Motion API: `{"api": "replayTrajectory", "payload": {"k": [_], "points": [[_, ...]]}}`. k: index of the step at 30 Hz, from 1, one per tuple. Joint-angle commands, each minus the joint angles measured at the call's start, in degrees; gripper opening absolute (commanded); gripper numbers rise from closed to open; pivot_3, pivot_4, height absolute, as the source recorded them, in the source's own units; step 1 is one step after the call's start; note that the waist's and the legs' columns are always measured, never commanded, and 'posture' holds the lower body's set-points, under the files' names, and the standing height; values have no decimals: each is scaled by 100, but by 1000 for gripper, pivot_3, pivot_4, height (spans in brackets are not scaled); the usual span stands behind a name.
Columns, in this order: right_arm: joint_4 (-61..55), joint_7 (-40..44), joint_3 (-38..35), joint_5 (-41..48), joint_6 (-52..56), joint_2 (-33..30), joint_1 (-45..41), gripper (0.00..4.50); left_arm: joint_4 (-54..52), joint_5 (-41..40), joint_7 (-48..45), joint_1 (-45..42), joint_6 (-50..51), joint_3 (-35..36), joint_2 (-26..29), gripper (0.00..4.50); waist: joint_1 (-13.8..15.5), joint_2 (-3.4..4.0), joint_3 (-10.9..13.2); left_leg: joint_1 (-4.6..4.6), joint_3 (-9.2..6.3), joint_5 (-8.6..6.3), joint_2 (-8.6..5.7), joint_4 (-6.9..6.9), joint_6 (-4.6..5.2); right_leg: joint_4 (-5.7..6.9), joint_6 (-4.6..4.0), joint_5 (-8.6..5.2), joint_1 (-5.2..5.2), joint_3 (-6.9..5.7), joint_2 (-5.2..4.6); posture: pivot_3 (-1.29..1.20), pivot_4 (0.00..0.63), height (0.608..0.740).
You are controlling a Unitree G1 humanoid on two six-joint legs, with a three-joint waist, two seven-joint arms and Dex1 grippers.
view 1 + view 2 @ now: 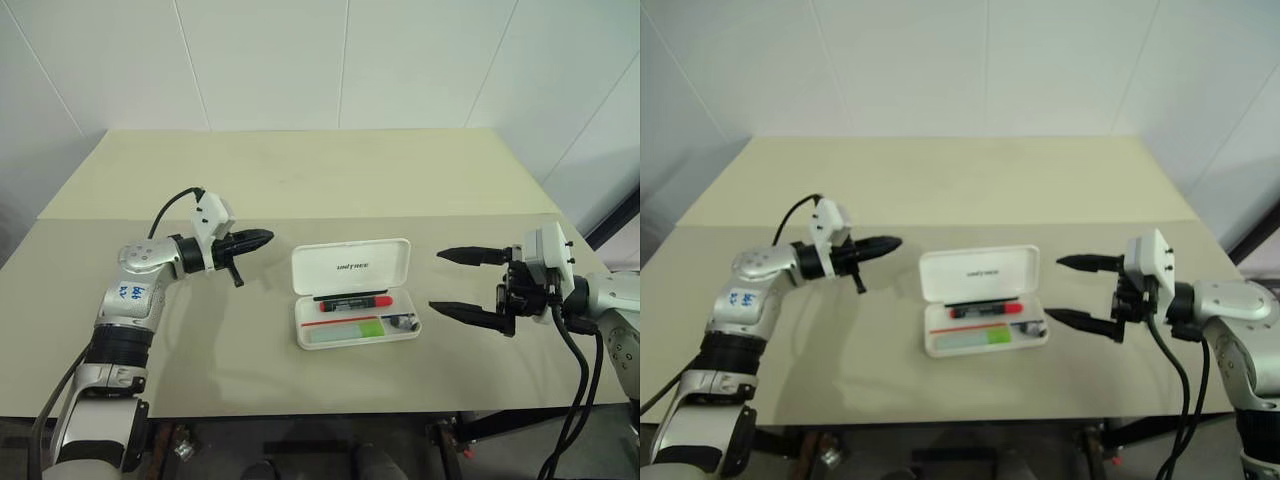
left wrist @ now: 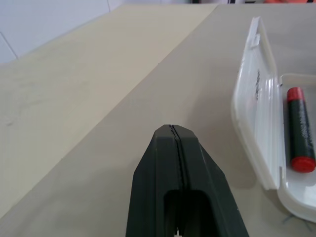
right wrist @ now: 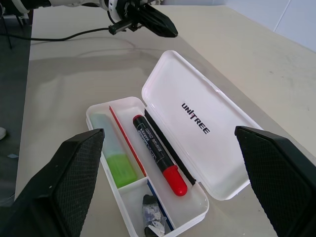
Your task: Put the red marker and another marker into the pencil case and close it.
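**Both markers in, lid still up**

On the beige table (image 1: 300, 190), between my two arms, the pencil case (image 1: 352, 266) lies open, its lid tipped back away from me. Inside the tray, the red marker (image 3: 157, 152) rests along the hinge side and the green highlighter (image 3: 120, 169) sits in the next compartment, past a thin red divider. Some small crumpled thing fills the end pocket; I cannot make out what it is.

My left gripper (image 1: 262, 238) is pressed together and holds nothing, pointing toward the lid's left edge but apart from it. My right gripper (image 1: 452, 282) stands wide apart and empty, just beside the tray's right end.

Judging from this, only the closing remains. The risk is a push landing low on the lid: this case is light, smooth, hard plastic on a slick tabletop, so it could skid sideways rather than fold. A shove off-centre might spin it toward my right fingers. The marker's round barrel could roll against the rim and stop the rounded lid from seating.
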Motion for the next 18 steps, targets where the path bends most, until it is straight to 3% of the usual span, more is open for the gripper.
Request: {"api": "replayTrajectory", "payload": {"k": [1,18], "points": [[6,10,-6,15,-116,-5,-102,4500,-66,-36,-101,-156,-2,-13,-64,6,6,0,0,0,0,0,0,0,0,0,0,0,0,0,0,0,150,740],[-29,-107,51,-27,-246,139,52,4500,-368,-338,-1134,-199,-261,-152,-414,6,7,0,0,0,0,0,0,0,0,0,0,0,0,0,0,0,150,740]]}}
